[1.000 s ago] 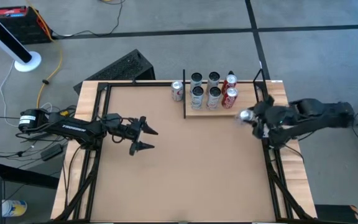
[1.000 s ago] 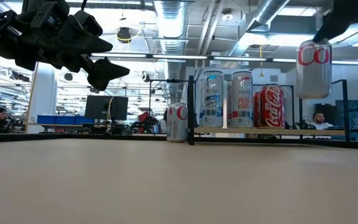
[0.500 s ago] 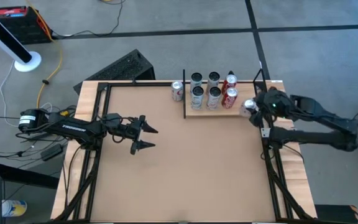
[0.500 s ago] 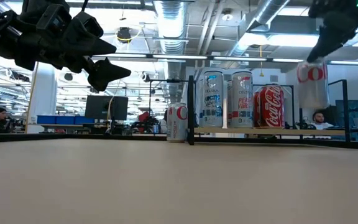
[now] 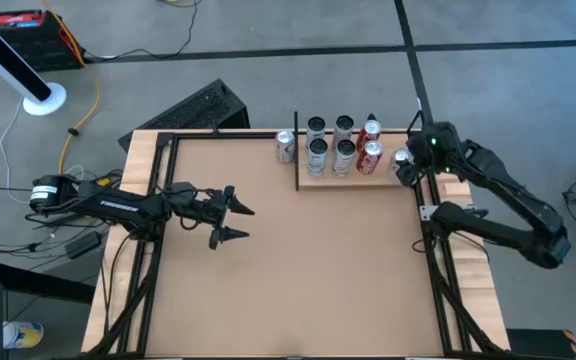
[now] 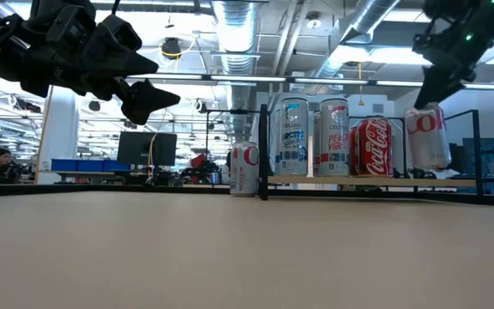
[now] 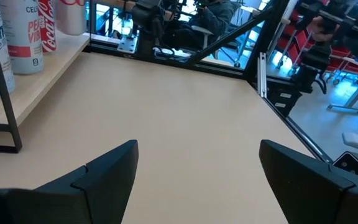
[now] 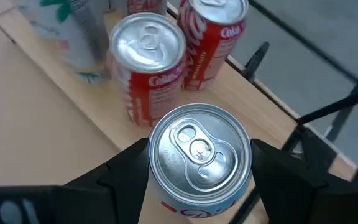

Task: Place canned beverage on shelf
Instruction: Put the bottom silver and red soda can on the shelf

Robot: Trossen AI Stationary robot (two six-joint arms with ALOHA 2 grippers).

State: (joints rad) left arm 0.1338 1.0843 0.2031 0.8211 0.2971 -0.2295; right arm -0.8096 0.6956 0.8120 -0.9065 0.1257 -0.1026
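The silver can [image 8: 199,155] sat clasped between the two dark fingers [image 8: 122,177] of the right gripper [image 5: 408,163], its pull-tab top facing the wrist camera, at the upper right of the high view by the right end of the shelf [image 5: 340,177]. In the low view the can [image 6: 427,136] hung slightly tilted just above the pale board [image 6: 376,181], to the right of the red cans [image 6: 371,147]; whether its base touched the wood could not be told. The left gripper [image 5: 232,219] hovered at the left of centre over the table [image 5: 298,270], its fingers [image 7: 107,171] spread wide and holding nothing. One more can [image 5: 285,146] stood just left of the shelf.
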